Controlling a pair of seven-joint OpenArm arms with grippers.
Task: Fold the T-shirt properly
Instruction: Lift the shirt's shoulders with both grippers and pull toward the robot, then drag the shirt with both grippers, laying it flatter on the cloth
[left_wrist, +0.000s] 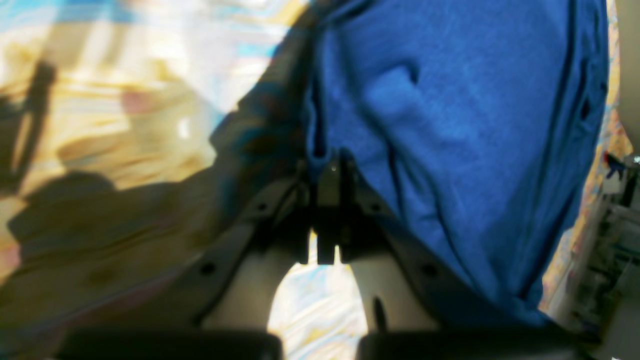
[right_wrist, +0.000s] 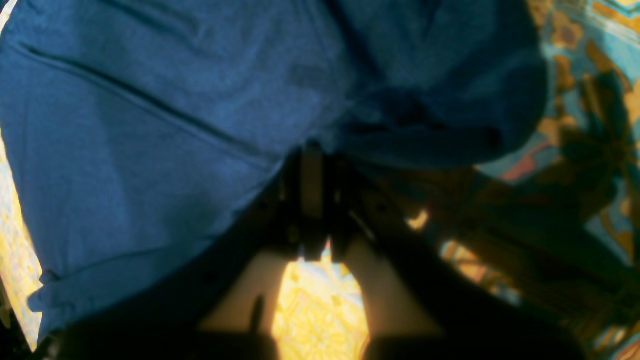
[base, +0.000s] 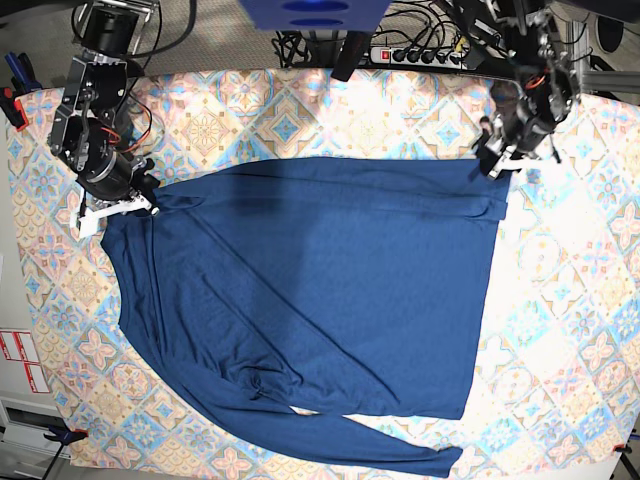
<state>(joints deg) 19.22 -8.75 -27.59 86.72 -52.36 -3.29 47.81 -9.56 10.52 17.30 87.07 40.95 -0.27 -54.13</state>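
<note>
Now both pinched on the T-shirt (base: 310, 290) — left gripper (base: 497, 165) upper right, right gripper (base: 140, 200) upper left. Next, likely: lift together, fold evenly.

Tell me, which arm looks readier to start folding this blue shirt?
Neither clearly; probably both together. The left tool and right tool are each shut on a far corner of the T-shirt, at opposite ends of one edge.
</note>
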